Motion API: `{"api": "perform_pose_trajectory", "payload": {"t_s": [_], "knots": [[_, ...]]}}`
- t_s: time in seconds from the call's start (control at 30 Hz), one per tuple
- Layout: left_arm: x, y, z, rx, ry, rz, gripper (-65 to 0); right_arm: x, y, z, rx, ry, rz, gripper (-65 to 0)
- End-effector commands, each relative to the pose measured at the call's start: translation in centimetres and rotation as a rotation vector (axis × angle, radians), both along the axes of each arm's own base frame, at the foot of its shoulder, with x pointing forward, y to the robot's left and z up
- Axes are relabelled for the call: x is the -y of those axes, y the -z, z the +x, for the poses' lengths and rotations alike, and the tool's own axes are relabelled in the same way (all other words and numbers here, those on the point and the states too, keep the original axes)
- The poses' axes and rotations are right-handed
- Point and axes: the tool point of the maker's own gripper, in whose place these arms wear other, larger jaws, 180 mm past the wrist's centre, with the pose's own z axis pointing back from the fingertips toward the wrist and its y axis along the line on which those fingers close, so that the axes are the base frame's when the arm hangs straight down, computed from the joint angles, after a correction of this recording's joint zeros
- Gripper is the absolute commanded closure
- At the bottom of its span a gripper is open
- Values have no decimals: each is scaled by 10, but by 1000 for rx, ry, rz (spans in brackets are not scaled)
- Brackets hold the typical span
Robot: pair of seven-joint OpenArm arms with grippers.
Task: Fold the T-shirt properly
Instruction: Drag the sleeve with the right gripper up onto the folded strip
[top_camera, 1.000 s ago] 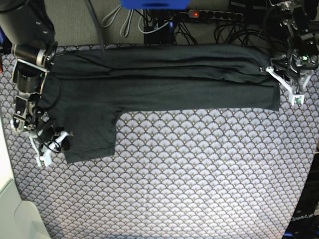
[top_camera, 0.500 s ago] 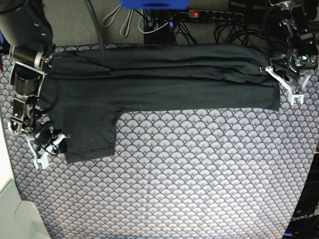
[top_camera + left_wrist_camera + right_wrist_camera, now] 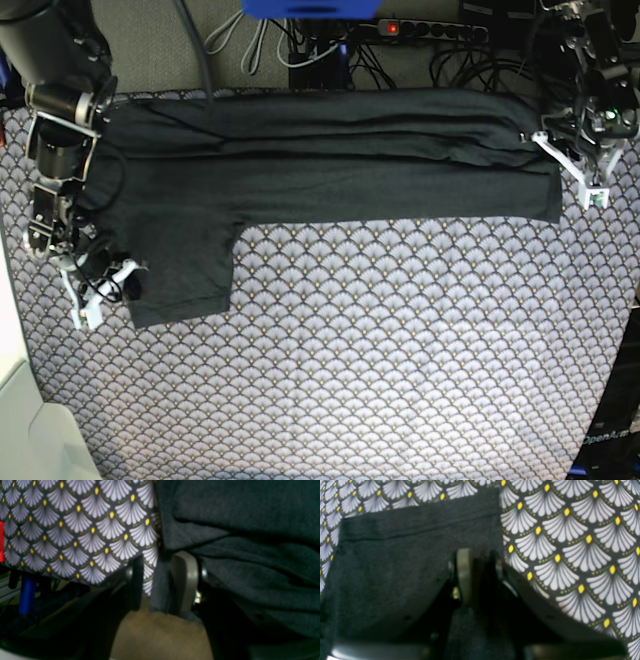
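- Lay spread along the far side of the scallop-patterned cloth (image 3: 400, 340): the T-shirt (image 3: 330, 150), dark charcoal, folded lengthwise into a long band, one sleeve (image 3: 180, 270) hanging toward the near left corner.
- Showed only plain fabric on the shirt in all three views (no print, tag or lettering to be read).
- Sat at the band's right end in the base view: the left gripper (image 3: 575, 165), white fingers straddling the hem corner.
- Hung part open over the T-shirt's edge in the left wrist view, with no fabric caught between the pale pad (image 3: 185, 580) and the dark one (image 3: 136, 582).
- Rested at the sleeve's outer edge in the base view: the right gripper (image 3: 100, 290).
- Was closing on the sleeve's side edge (image 3: 480, 555) in the right wrist view, jaws almost together, the stitched hem running across just beyond them.
- Read, faintly, along the lower right edge of the base view: sideways white lettering (image 3: 608, 432), seemingly "OpenArm" (partly cut off).
- Glowed red behind the table: a switch on a black power strip (image 3: 430, 30), amid loose cables (image 3: 330, 55).
- Stood blue at the top centre: a blurred object (image 3: 310, 8), unreadable.
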Motion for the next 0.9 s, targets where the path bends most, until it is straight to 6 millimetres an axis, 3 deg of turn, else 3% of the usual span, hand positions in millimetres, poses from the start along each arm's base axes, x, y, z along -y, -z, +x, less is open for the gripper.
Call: {"api": "perform_pose_trajectory", "payload": {"t_s": [0.0, 0.1, 0.2, 0.4, 0.63, 0.73, 0.87], "knots": [[-6, -10, 6, 32, 2, 23, -229, 1, 1, -2, -21, -15, -20, -69], [-6, -10, 6, 32, 2, 23, -229, 0, -3, -1, -6, -20, -30, -4], [-6, -10, 7, 33, 2, 23, -229, -8, -9, -2, 29, -39, -49, 0], [-6, -11, 9, 38, 2, 23, -229, -15, -52, -3, 140, -81, -160, 0], [-6, -13, 11, 46, 3, 23, -229, -27, -101, -18, 239, -118, -289, 0], [-6, -13, 12, 50, 3, 24, -229, -29, -105, -21, 246, -127, -304, 0], [-6, -16, 16, 58, 2, 23, -229, -25, -90, -14, 200, -114, -273, 0]]}}
